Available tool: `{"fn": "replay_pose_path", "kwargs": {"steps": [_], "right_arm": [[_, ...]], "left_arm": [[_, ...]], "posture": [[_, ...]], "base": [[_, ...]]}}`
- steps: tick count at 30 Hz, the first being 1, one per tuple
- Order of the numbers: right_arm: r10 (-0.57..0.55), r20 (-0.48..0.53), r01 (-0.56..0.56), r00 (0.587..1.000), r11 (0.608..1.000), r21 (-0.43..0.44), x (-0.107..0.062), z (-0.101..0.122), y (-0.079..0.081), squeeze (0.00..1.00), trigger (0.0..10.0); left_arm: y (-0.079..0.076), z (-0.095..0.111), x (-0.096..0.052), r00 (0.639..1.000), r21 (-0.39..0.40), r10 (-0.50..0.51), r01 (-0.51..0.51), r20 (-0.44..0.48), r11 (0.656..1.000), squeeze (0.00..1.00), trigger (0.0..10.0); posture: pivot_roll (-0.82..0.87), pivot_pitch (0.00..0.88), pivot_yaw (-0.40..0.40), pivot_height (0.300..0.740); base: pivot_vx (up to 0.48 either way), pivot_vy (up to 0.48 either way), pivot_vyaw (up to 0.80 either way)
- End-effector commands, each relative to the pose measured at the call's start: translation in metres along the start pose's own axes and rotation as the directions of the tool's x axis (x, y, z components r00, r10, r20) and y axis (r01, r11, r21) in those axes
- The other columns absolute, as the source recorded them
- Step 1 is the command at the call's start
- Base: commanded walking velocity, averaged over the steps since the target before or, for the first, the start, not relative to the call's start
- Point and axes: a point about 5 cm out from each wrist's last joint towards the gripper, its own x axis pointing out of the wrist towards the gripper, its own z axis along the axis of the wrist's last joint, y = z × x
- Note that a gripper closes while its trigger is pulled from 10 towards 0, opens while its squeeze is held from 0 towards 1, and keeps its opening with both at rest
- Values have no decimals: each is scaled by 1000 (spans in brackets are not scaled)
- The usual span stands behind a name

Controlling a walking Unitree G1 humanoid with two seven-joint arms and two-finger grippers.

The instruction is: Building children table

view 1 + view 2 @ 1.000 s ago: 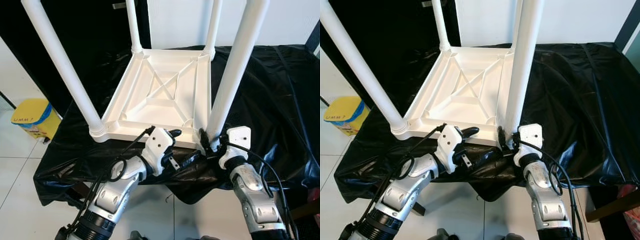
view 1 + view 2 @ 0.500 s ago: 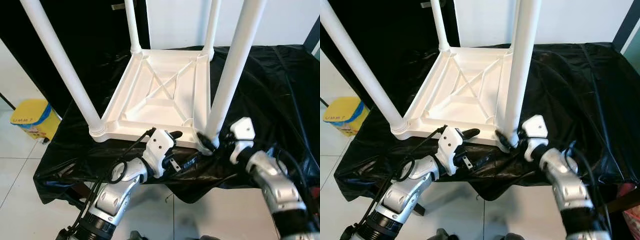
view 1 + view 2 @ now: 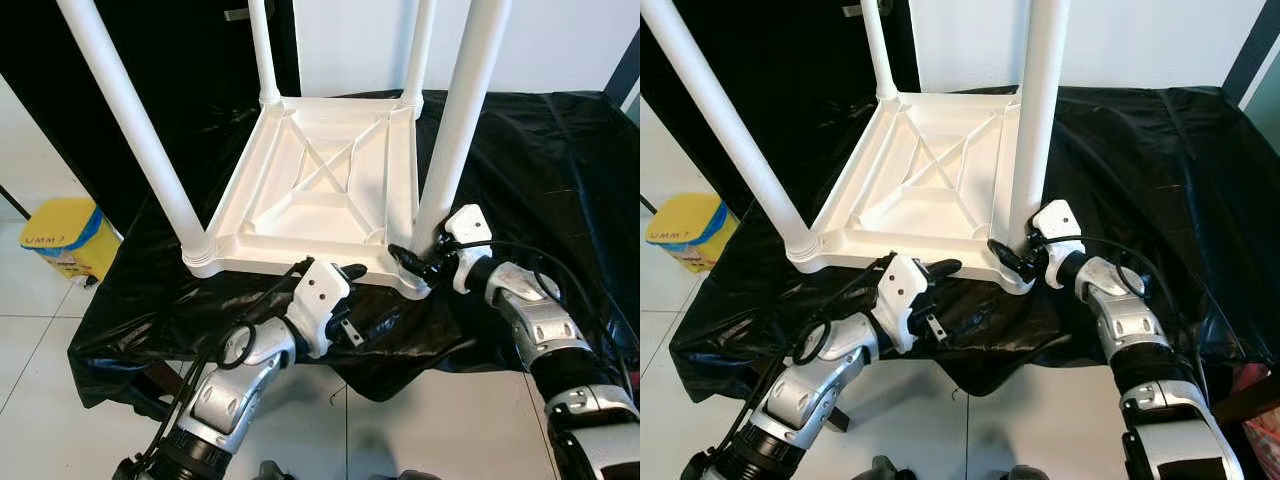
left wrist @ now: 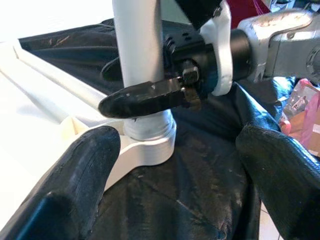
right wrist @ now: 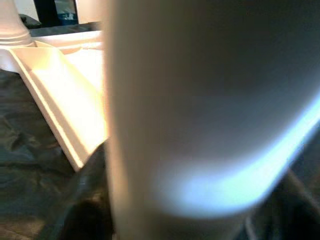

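Observation:
A white children's table [image 3: 320, 190] lies upside down on a black cloth [image 3: 545, 150], its four legs pointing up. My right gripper [image 3: 418, 262] comes in from the right and is shut on the near right leg [image 3: 455, 120] just above its socket; one of its fingers [image 4: 145, 97] crosses the front of that leg [image 4: 140, 55]. My left gripper [image 3: 362, 298] is open at the table's near edge, just left of that corner, its two fingers [image 4: 85, 170] spread wide over the cloth with nothing between them.
A yellow bin [image 3: 60, 237] stands on the white tiled floor at the left. The cloth hangs over the front edge of the support. A dark doorway lies behind on the left, a white wall behind the table.
My right arm has swung out from below to the right side, and its gripper now holds the near right leg from the right. The left gripper has stayed in place.

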Motion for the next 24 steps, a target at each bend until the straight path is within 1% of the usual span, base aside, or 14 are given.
{"fn": "replay_pose_path", "kwargs": {"steps": [1, 5, 6, 8, 9, 10, 13, 14, 16, 18, 21, 22, 23, 24], "right_arm": [[28, -10, -28, 1000, 1000, -14, 4, -1, 3, 0, 0], [34, -12, -34, 999, 999, 20, -1, -11, 9, 0, 0], [25, -18, -25, 1000, 999, 31, -4, -16, 11, 0, 0], [25, -18, -25, 1000, 999, 31, -4, -16, 11, 0, 0], [7, -22, -6, 1000, 999, 49, -7, -21, 14, 0, 667], [-17, -24, 18, 1000, 997, 69, -10, -25, 18, 0, 10000], [-92, -13, 93, 996, 988, 125, -13, -30, 26, 0, 10000], [-92, -13, 93, 996, 988, 125, -13, -30, 26, 0, 10000], [-172, -12, 172, 985, 974, 150, -12, -30, 30, 0, 10000], [-194, -20, 195, 981, 968, 157, -11, -31, 31, 0, 10000], [-311, -37, 313, 950, 932, 184, -9, -32, 35, 0, 10000], [-354, -46, 356, 934, 914, 194, -9, -32, 38, 0, 10000], [-411, -68, 416, 909, 885, 210, -9, -34, 41, 0, 10000], [-411, -68, 416, 909, 885, 210, -9, -34, 41, 0, 10000]], "left_arm": [[-3, -4, -1, 999, 0, -49, 49, -21, 999, 0, 10000], [2, -2, 1, 999, 3, -35, 35, -12, 999, 0, 10000], [5, -2, 1, 999, 10, -30, 30, -12, 1000, 0, 10000], [5, -2, 1, 999, 10, -30, 30, -12, 1000, 0, 10000], [8, -1, 2, 1000, 17, -24, 24, -10, 1000, 0, 10000], [10, -1, 3, 1000, 23, -19, 19, -8, 1000, 0, 10000], [15, -1, 6, 1000, 32, -14, 14, -5, 999, 0, 10000], [15, -1, 6, 1000, 32, -14, 14, -5, 999, 0, 10000], [17, 0, 8, 1000, 37, -19, 19, -4, 999, 0, 10000], [17, 0, 8, 1000, 38, -21, 21, -3, 999, 0, 10000], [20, 0, 9, 1000, 45, -27, 27, -5, 999, 0, 10000], [20, 0, 10, 1000, 52, -29, 30, -6, 998, 0, 10000], [21, 0, 10, 1000, 49, -29, 29, -6, 998, 0, 10000], [21, 0, 10, 1000, 49, -29, 29, -6, 998, 0, 10000]], "posture": [[-121, 15, 23, 740], [-121, 0, 19, 740], [-128, 0, 19, 740], [-128, 0, 19, 740], [-139, 0, 20, 740], [-143, 0, 23, 740], [-156, 0, 32, 740], [-156, 0, 32, 740], [-166, 0, 41, 740], [-168, 0, 43, 740], [-177, 0, 52, 740], [-180, 0, 52, 740], [-188, 0, 67, 740], [-188, 0, 67, 740]], "base": [[0, 0, 0], [0, 0, 0], [0, 0, 0], [0, 0, 0], [0, 0, 0], [0, 0, 0], [0, 0, 0], [0, 0, 0], [0, 0, 0], [0, 0, 0], [0, 0, 0], [0, 0, 0], [0, 0, 0], [0, 0, 0]]}}
